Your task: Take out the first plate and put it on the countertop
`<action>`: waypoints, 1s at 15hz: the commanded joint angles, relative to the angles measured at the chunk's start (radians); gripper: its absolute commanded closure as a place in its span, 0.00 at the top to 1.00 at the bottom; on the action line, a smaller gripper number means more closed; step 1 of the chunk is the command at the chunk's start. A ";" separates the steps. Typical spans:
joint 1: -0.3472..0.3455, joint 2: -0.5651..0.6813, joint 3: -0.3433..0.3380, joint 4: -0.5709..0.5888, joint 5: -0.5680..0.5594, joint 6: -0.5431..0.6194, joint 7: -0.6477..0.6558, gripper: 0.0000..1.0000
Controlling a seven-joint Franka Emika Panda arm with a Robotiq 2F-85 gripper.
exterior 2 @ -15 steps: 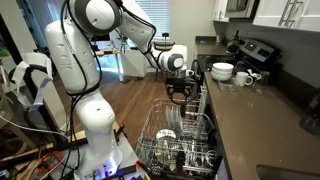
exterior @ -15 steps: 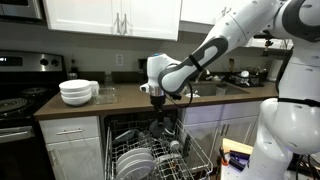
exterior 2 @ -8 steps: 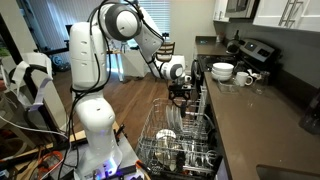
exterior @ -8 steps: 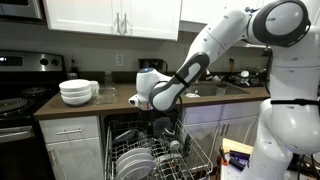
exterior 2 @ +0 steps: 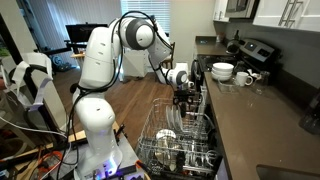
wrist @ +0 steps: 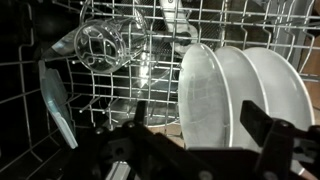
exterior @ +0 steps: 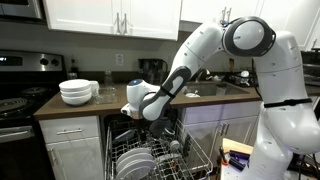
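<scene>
Pale first plate (wrist: 205,95) upright in the dishwasher rack (exterior: 165,158), gripper (wrist: 197,125) open and empty.
Wrist view: fingers spread wide, one on each side of the first plate's lower part, contact unclear. The plate is leftmost of three standing side by side in the wire slots; a clear glass (wrist: 100,45) lies tipped to its left. In both exterior views the gripper (exterior: 140,117) (exterior 2: 185,97) hangs over the pulled-out rack, below the front edge of the brown countertop (exterior: 60,110). White bowls (exterior: 77,92) are stacked near the countertop's stove-side end.
</scene>
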 commanded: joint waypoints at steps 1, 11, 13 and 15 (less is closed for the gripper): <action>-0.024 0.014 0.023 0.018 -0.013 -0.004 0.008 0.97; -0.029 0.060 0.033 0.046 -0.011 0.081 0.016 1.00; -0.040 0.074 0.051 0.052 0.012 0.103 -0.002 1.00; -0.048 0.090 0.068 0.063 0.030 0.097 -0.014 1.00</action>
